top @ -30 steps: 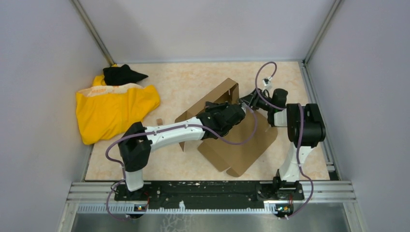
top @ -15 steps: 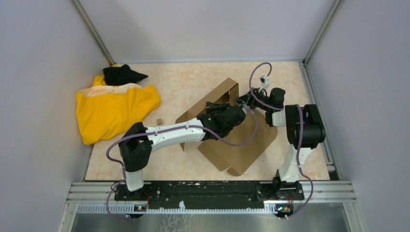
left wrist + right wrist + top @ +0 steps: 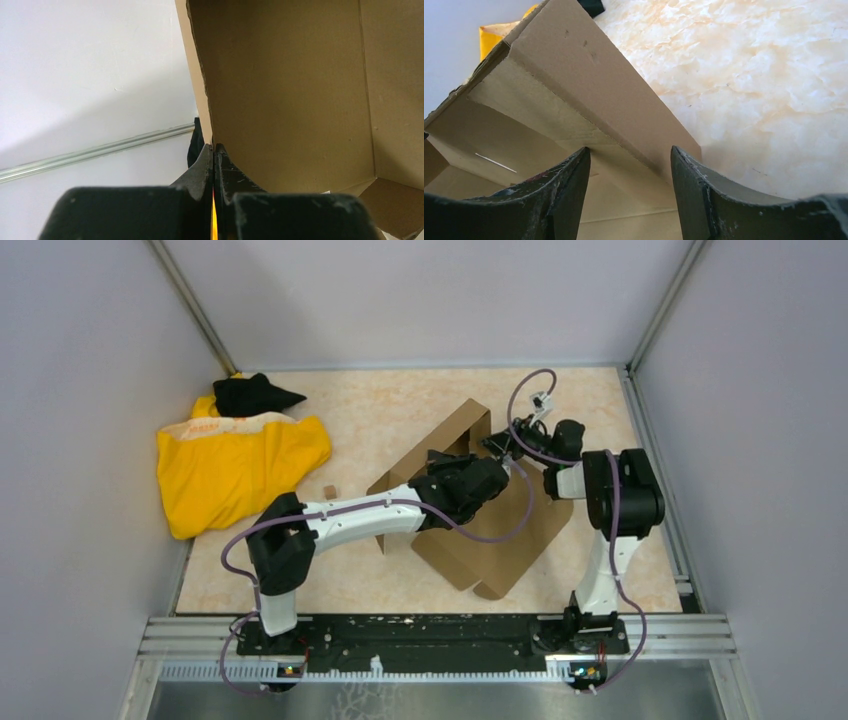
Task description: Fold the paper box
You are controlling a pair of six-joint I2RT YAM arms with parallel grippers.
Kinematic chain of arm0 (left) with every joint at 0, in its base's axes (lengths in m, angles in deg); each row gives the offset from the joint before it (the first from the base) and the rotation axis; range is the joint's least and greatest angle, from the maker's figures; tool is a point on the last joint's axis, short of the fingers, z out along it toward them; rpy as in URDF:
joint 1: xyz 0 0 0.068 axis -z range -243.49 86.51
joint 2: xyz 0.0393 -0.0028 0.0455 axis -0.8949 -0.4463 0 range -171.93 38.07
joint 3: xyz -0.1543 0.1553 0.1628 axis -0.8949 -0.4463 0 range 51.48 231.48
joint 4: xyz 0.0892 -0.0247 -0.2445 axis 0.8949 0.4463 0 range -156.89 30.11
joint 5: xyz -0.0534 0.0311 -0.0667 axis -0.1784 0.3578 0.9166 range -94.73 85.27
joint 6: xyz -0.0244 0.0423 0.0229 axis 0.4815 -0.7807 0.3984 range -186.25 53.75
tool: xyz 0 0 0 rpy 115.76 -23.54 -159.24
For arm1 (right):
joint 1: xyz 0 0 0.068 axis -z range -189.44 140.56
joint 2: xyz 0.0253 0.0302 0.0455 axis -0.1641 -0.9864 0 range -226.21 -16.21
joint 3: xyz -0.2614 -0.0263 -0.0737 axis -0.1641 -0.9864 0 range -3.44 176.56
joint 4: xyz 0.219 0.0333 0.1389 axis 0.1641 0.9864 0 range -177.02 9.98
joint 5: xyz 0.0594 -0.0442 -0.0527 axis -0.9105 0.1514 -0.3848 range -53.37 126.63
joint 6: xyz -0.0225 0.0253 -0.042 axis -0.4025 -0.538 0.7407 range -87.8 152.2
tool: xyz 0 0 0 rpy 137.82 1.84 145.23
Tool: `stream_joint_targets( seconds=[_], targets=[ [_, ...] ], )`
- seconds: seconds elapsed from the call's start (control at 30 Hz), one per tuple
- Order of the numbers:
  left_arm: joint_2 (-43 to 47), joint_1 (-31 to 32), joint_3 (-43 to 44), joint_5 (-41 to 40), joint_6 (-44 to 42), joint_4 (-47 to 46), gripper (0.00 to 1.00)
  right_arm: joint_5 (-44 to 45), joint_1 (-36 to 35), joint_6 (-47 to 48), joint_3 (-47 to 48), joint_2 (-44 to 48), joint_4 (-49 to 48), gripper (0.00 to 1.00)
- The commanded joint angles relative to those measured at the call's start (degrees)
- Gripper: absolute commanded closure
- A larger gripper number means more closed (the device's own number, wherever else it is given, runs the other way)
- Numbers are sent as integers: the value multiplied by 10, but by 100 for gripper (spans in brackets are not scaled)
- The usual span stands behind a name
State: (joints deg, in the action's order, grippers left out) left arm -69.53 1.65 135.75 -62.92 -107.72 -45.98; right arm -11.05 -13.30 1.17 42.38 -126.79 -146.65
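The table [image 3: 400, 410] is pale and marbled, and the box [image 3: 500, 540] lies right of its middle. It is a brown cardboard sheet, partly shaped. One broad panel lies flat toward the near edge, and a long wall [image 3: 450, 435] stands up at the far left side with a short end flap turned in. A crumpled yellow cloth [image 3: 235, 470] lies well apart at the far left, with a black cloth [image 3: 250, 395] at its far end.

The left arm [image 3: 350, 512] reaches across the box from the left. The right arm [image 3: 620, 490] bends in from the right to the far end of the wall.

The left gripper [image 3: 213, 147] is fully closed, its tips meeting the wall's upright edge. Whether they pinch that edge, I cannot tell. The right gripper [image 3: 629, 150] stands open and holds nothing, with the wall's end just ahead of its fingers.

A tiny cardboard scrap [image 3: 329, 491] lies on the table left of the box.

The cardboard looks light and stiff. It should bend cleanly only along its creases, and an unheld wall will likely spring back or slide on the smooth top. The best hold is probably a pinch on a free flap edge near a crease while the other arm braces the panel.
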Motion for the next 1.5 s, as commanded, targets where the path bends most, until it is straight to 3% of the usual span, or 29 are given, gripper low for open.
stream_joint_targets(
  seconds=[0.0,0.27,0.77,1.47],
  targets=[
    [-12,10,-3,57,-3,-8,100,7,-18,18,32,-18,-49,40],
    [-11,9,-9,65,-1,-9,100,55,-45,49,48,-34,-25,49],
    [-1,2,-21,70,-14,-27,100,131,-65,44,52,-49,-47,92],
    [87,3,-78,89,33,-34,100,422,-176,171,-225,245,51,92]
  ],
)
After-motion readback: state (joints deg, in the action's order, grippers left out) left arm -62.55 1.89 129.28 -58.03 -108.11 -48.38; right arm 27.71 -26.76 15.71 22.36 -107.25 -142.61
